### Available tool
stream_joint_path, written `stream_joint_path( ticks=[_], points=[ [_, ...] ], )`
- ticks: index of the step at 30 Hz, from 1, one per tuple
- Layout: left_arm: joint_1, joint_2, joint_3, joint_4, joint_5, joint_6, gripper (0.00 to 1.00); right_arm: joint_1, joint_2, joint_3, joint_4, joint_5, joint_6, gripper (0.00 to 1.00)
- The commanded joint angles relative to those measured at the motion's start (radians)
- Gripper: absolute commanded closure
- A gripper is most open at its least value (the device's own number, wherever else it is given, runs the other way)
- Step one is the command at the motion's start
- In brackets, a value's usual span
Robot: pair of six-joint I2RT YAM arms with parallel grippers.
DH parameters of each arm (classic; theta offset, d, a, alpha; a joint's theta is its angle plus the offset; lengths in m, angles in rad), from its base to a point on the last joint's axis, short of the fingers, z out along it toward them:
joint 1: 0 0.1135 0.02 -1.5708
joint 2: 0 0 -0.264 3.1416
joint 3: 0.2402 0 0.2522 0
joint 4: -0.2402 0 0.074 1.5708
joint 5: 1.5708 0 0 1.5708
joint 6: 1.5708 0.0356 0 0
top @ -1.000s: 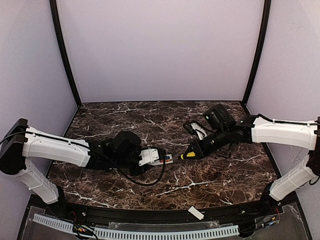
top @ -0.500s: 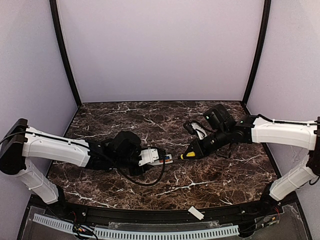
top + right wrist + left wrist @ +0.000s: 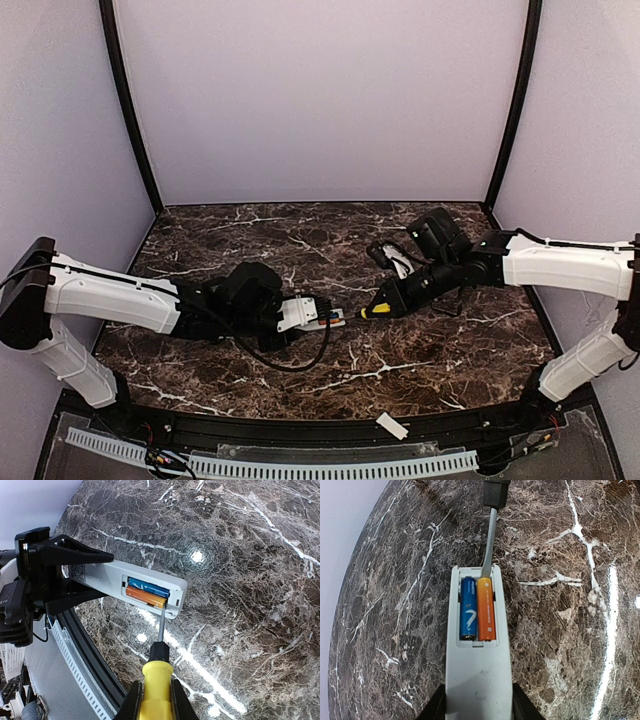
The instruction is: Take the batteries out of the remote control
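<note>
The left arm [image 3: 110, 297] lies low across the marble table [image 3: 440, 360], its white forearm running from the base at the near left corner toward the middle, the dark wrist slanting down to the right. The left gripper [image 3: 479, 706] is closed on the sides of the remote control [image 3: 478, 675], one finger on each long edge at its near end, so that the slim white bar juts out past the fingertips toward the other arm. The remote lies back upward with its battery bay uncovered; the right wrist view shows a QR sticker on the back close to the clamping fingers. Both batteries sit side by side in the bay, the blue battery [image 3: 468, 607] on the left in the left wrist view and the orange battery [image 3: 486, 609] touching it on the right. The right arm [image 3: 565, 265] comes in from the near right corner, its white link running left and its dark wrist tilted down toward the centre of the table. The right gripper [image 3: 156, 700] is shut tight on the yellow handle of a screwdriver [image 3: 156, 672], whose thin shaft slants toward the remote's free end. The blade tip sits at the end wall of the bay, against the far end of the orange battery; whether it is under the cell cannot be told. A short white cover plate [image 3: 392, 427] lies apart on the black front ledge
</note>
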Motion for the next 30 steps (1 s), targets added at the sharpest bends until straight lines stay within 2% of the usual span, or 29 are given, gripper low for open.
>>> stream_joint_path(
  ticks=[1, 21, 25, 30],
  points=[
    [-0.005, -0.005, 0.042, 0.123, 0.036, 0.001, 0.99, 0.037, -0.053, 0.034, 0.270, -0.288, -0.005, 1.00],
    [-0.007, 0.007, 0.056, 0.110, 0.031, 0.001, 1.00, 0.037, -0.070, 0.039, 0.269, -0.300, 0.005, 1.00],
    [-0.007, 0.007, 0.056, 0.111, 0.030, 0.000, 1.00, 0.036, -0.093, 0.035, 0.212, -0.239, -0.004, 1.00],
    [-0.007, 0.008, 0.057, 0.110, 0.030, 0.000, 1.00, 0.030, -0.142, 0.058, 0.037, -0.087, -0.022, 1.00]
  ],
)
